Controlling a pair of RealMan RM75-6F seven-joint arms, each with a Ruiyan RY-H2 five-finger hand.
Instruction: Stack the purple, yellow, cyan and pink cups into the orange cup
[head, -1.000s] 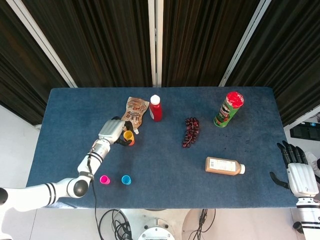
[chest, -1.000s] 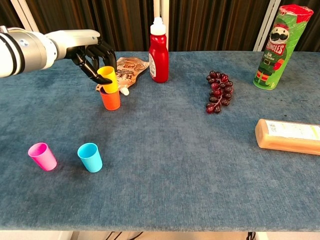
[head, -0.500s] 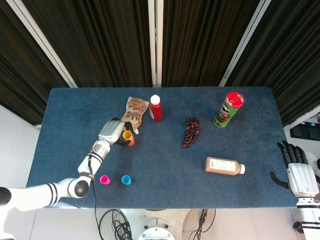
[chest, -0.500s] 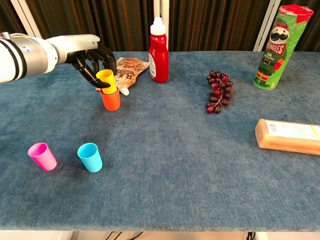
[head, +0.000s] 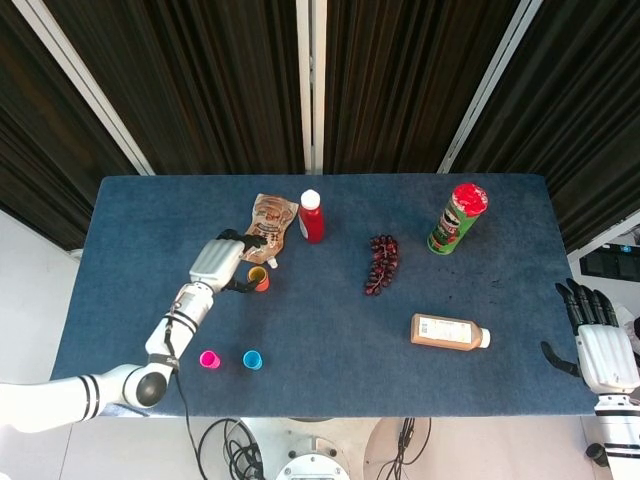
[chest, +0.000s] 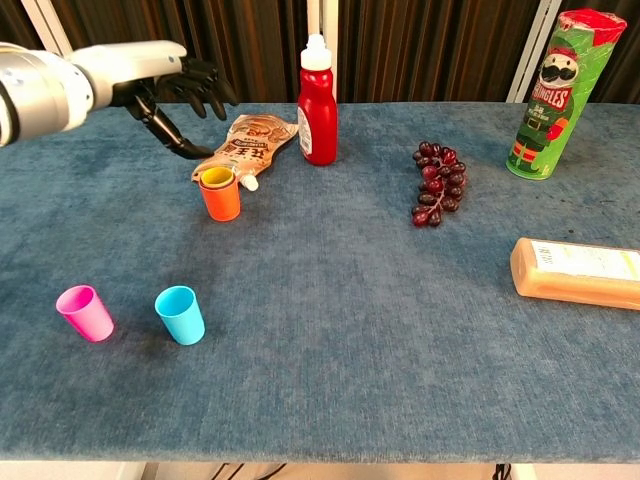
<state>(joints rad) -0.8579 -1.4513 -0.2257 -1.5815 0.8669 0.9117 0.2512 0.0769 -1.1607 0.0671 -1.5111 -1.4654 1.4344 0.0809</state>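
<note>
A: Chest view, left side: left hand (chest: 185, 85) raised above the desk (chest: 330, 330), dark fingers spread, nothing in them. It hangs behind and left of the orange cup (chest: 221, 199), apart from it.

B: Cup contents?

A: Yellow cup (chest: 216, 178) sits nested in the orange one, only its rim showing. Purple cup: cannot tell, none visible from either camera. Pink cup (chest: 85, 313) and cyan cup (chest: 181, 315) stand upright, mouths up, near each other at the near left of the desk, well apart from the orange one.

B: Surroundings?

A: Flat crinkled snack pouch (chest: 255, 140) lies just behind the orange cup, seeming to touch it. Red squeeze bottle (chest: 317, 102) with white cap stands upright, right of the pouch. Bunch of dark grapes (chest: 436, 186) mid-desk. Green cylindrical chip can (chest: 549, 95) with red lid, upright, far right. Rectangular bottle (chest: 578, 272) of tan liquid lies on its side at right.

B: Surface?

A: Blue napped cloth, fuzzy, over the whole desk. Cups are smooth, tapered plastic.

B: Other hand?

A: Head view: right hand (head: 594, 335) sits off the desk's right edge, fingers straight and apart, holding nothing.
</note>
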